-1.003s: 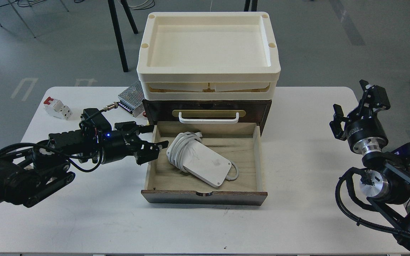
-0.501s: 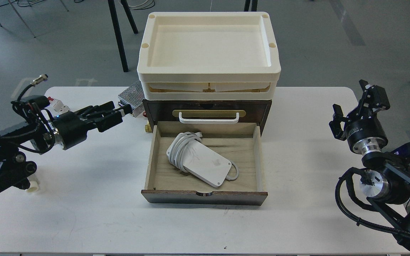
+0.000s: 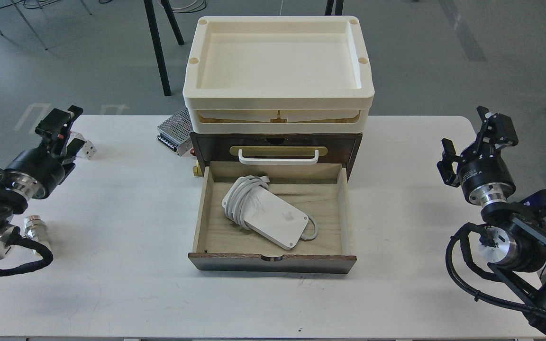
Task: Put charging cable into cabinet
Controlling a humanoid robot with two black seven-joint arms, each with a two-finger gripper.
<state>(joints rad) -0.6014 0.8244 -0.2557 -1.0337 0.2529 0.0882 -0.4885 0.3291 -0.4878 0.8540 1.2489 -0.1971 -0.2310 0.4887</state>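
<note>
The charging cable [image 3: 266, 211], a flat white power adapter with its thick cord coiled around the far-left end, lies diagonally on the floor of the pulled-out pale wood drawer [image 3: 344, 213], touching no pincer. I judge the adapter body rigid, smooth and rather slick, with moderate weight, while the cord is springy and could uncoil or snag if lifted by a loop; if I had to take hold of it, I would pinch across the flat body's narrow sides near the middle, not the cord. The drawer belongs to the small dark-brown cabinet [image 3: 353, 144], whose upper front carries a brass plate and a white handle [image 3: 277, 157], with a cream plastic tray [image 3: 277, 97] on top. The drawer stands fully open toward me, so closing it looks like what remains. Behind the cabinet's left corner sits a perforated metal power supply box [image 3: 172, 131], and a small white-and-red breaker [image 3: 82, 148] lies far left on the white tabletop [image 3: 112, 284]. My left pincer [image 3: 59, 124] hovers near that breaker, wide open and holding nothing. My right pincer [image 3: 472, 137] is released and holds nothing, well apart at the right edge. Nothing blocks the drawer front.
</note>
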